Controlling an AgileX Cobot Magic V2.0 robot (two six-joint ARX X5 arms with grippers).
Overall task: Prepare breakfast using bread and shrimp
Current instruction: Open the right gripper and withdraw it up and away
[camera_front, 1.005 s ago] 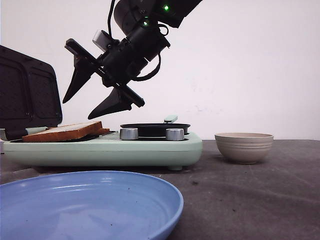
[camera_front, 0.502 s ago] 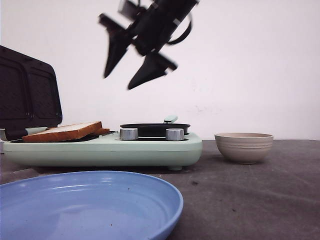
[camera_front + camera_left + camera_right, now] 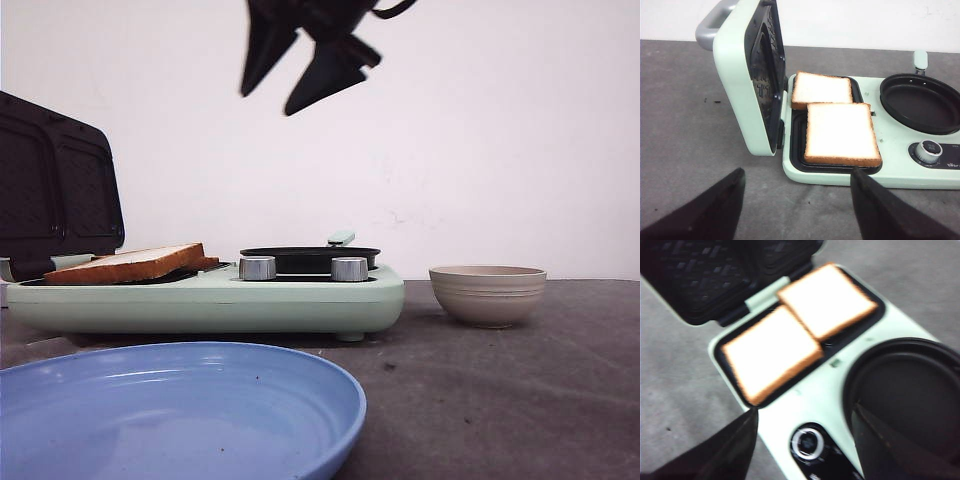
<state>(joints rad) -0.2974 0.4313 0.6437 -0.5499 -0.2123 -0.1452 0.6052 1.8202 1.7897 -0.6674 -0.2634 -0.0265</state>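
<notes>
Right gripper [image 3: 300,75] cut by top edge; bread [image 3: 800,330] clear — shrimp unseen

Two bread slices [image 3: 841,133] on one mint-green breakfast maker [image 3: 210,299]; two knobs [image 3: 257,268]; one round pan [image 3: 919,102]; one beige bowl [image 3: 488,294]; one blue plate [image 3: 180,410].

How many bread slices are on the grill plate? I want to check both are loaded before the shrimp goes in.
2. One bread slice lies at the front of the dark grill plate; the other slice sits behind it, its near edge under the front slice.
</notes>
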